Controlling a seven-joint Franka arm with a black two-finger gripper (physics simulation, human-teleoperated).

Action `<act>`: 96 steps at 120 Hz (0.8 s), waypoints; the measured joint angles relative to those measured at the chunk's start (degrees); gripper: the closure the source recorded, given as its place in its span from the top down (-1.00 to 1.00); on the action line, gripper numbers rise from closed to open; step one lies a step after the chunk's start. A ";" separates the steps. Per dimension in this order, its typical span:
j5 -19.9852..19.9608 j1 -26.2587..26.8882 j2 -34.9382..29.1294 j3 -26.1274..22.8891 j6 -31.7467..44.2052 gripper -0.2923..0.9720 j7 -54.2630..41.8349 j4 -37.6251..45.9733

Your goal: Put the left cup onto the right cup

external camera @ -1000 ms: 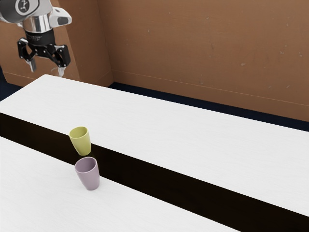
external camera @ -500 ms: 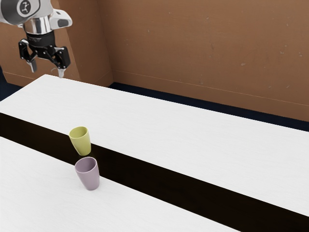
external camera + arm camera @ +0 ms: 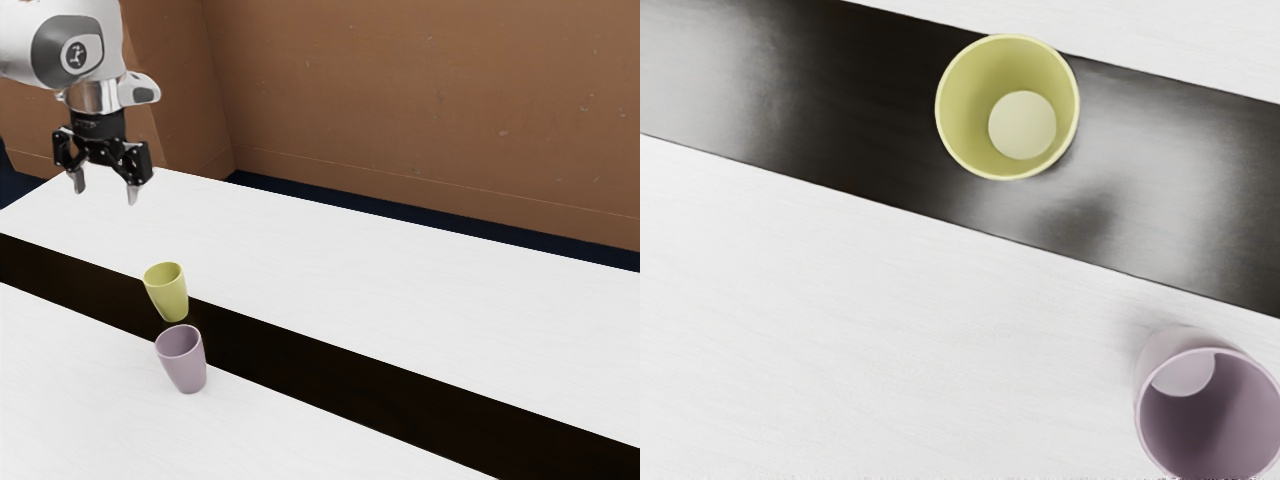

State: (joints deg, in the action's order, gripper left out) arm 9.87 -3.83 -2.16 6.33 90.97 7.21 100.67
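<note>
The black gripper (image 3: 104, 188) hung from the arm in the upper left of the exterior view, pointing down over the far white part of the table (image 3: 420, 290). Its two fingers (image 3: 131, 193) were spread apart with nothing between them, clear of the surface and well apart from both cups. The yellow-green cup (image 3: 166, 290) stood upright, mouth up, on the dark band (image 3: 340, 375) that ran across the white tabletop from the exterior view's left toward its lower right. The purple cup (image 3: 181, 358) also stood upright with its mouth up. It was on the nearer white part of the table, just beside the band's edge, and near the yellow-green cup but not touching it. In the exterior view the purple cup sat in front of the yellow-green one and a little toward the exterior view's right. From the wrist camera both cups were seen from above. The yellow-green cup (image 3: 1007, 107) showed its round rim and pale inner bottom against the dark band (image 3: 790, 110), while the purple cup (image 3: 1205, 410) rested on the white surface (image 3: 840, 330) next to that band. Both cups were empty inside. A brown wall (image 3: 420, 90) rose behind the table.
</note>
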 joint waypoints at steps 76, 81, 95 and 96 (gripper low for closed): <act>-4.44 -4.28 11.10 0.00 7.26 0.54 -1.63 2.66; -4.85 -4.38 11.82 0.00 8.02 0.54 -1.88 2.67; -5.58 -5.19 13.41 0.00 10.05 0.54 -2.72 2.70; -5.61 -5.26 13.53 0.00 10.18 0.54 -2.78 2.70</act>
State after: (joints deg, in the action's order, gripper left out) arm 4.25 -9.09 11.37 6.33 101.15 4.43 103.37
